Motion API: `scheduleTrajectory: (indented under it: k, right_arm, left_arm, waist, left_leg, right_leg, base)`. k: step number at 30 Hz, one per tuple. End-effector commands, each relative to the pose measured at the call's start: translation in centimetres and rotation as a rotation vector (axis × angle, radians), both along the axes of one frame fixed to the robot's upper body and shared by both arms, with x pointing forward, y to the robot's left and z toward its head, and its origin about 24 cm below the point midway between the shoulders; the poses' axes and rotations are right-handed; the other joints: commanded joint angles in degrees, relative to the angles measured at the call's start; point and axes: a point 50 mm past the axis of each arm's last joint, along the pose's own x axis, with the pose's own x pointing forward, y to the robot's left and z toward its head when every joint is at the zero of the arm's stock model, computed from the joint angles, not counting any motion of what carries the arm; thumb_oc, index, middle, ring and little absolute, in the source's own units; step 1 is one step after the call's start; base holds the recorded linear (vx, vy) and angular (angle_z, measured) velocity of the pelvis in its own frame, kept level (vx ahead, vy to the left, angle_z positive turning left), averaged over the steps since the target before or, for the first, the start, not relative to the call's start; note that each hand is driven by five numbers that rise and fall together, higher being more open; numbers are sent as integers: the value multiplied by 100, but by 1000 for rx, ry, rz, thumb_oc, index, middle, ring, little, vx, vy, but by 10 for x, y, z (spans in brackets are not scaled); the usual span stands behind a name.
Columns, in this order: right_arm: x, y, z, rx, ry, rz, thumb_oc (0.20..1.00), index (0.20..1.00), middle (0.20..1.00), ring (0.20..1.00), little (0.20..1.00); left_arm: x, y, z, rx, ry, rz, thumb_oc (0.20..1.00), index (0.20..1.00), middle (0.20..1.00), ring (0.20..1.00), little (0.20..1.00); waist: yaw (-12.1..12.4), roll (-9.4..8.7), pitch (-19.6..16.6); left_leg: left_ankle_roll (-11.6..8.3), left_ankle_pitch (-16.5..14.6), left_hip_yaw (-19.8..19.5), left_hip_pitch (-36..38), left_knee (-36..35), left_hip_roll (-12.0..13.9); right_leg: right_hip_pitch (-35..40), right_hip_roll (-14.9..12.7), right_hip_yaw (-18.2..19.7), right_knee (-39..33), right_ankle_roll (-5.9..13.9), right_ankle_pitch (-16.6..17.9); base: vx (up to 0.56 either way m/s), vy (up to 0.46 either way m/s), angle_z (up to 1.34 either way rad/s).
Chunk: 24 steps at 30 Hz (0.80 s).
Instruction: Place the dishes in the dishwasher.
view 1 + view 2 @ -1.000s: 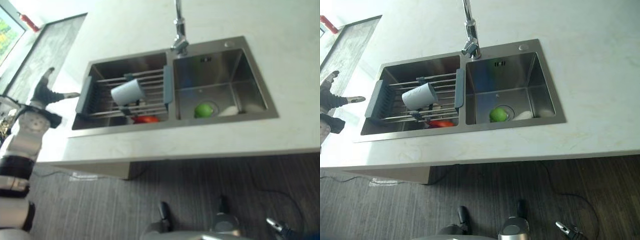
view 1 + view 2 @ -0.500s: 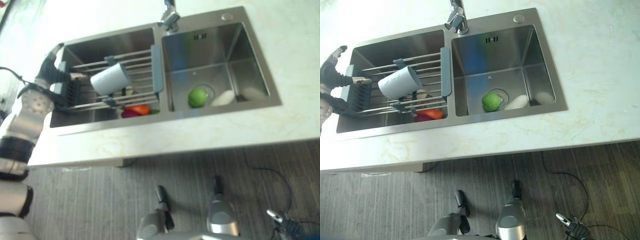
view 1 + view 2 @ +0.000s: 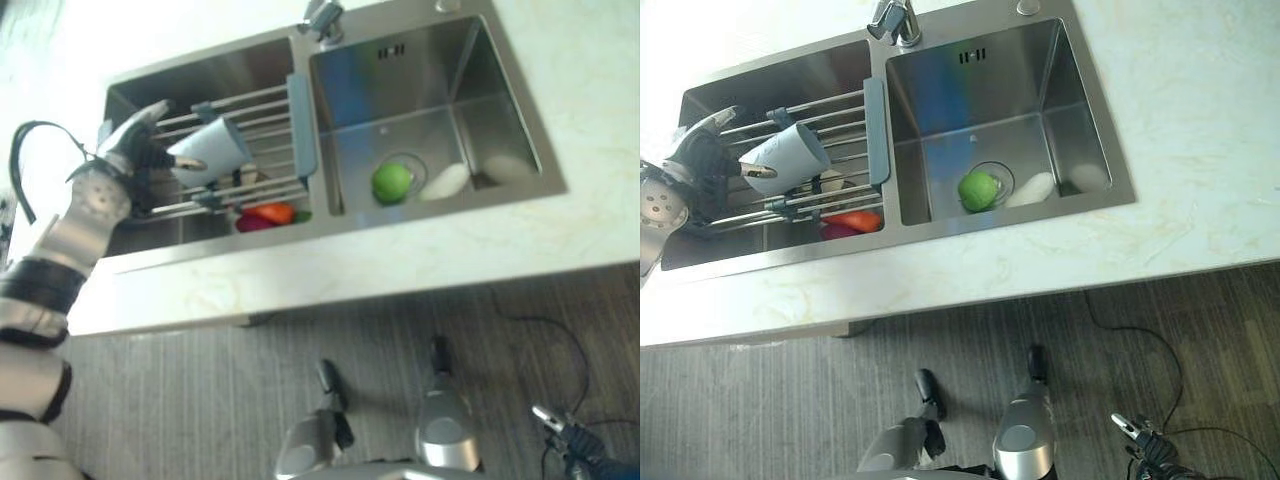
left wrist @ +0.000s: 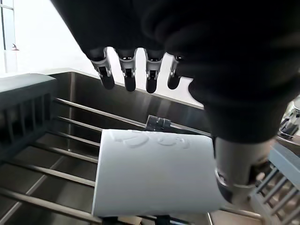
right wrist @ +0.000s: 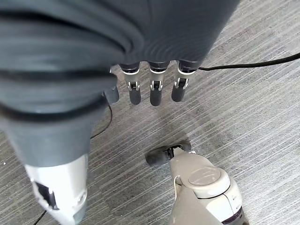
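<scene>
While the white cup (image 3: 210,150) lies on its side across the bars of the drying rack (image 3: 262,102) in the left basin of the sink (image 3: 520,130), the left robot hand (image 3: 135,150) sits just beside its closed end, fingers (image 4: 126,75) straight beyond the cup's far side and thumb (image 4: 236,173) low at the other side. Spread wide, nothing gripped yet.

Cup judged light, rigid, probably ceramic or hard plastic; smooth, likely slick if wet, breakable if dropped onto steel. Best hold: across the cylinder wall near the rim, fingers over, thumb under. It may roll along the bars when nudged.

Under the rack: red and orange items (image 3: 265,215). Right basin: green round object (image 3: 392,182), pale pieces (image 3: 445,182) by the drain.

Right robot hand (image 5: 152,91) hangs over the floor, fingers relaxed, empty.
</scene>
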Motion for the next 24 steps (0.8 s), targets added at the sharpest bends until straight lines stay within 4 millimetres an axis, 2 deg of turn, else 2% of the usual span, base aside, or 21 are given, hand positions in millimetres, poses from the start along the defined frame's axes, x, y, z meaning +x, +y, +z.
scheduleTrajectory:
  k: [1,5,12,24]
  right_arm:
    - [-13,-25,15,-66,-2,-38,1000,1000,1000,1000,1000]
    - [-12,-27,17,-77,-7,-44,1000,1000,1000,1000,1000]
    - [-11,-29,19,-92,-14,-42,1000,1000,1000,1000,1000]
    - [10,-22,22,-91,-82,-4,1000,1000,1000,1000,1000]
  left_arm:
    - [1,7,16,13,-49,46,1000,1000,1000,1000,1000]
    - [3,6,10,24,-14,51,1000,1000,1000,1000,1000]
    - [3,13,13,80,-59,115,1000,1000,1000,1000,1000]
    - [6,27,20,118,-151,287,1000,1000,1000,1000,1000]
  waist:
    - [-174,-25,-390]
    - [-219,-13,-371]
    - [-271,-27,-317]
    - [-333,-218,46]
  left_leg:
    - [-161,-587,-76,-462,965,426]
    - [-164,-579,-25,-454,966,426]
    - [-191,-554,36,-519,997,469]
    - [-235,-525,54,-1028,1259,614]
  right_leg:
    - [-721,-374,349,856,219,-554]
    - [-752,-396,360,864,226,-536]
    - [-866,-427,393,898,231,-502]
    - [-1437,-435,477,1138,193,-446]
  base:
    - [0,0,0]
    - [0,0,0]
    - [-6,8,-3]
    - [-44,-8,-4]
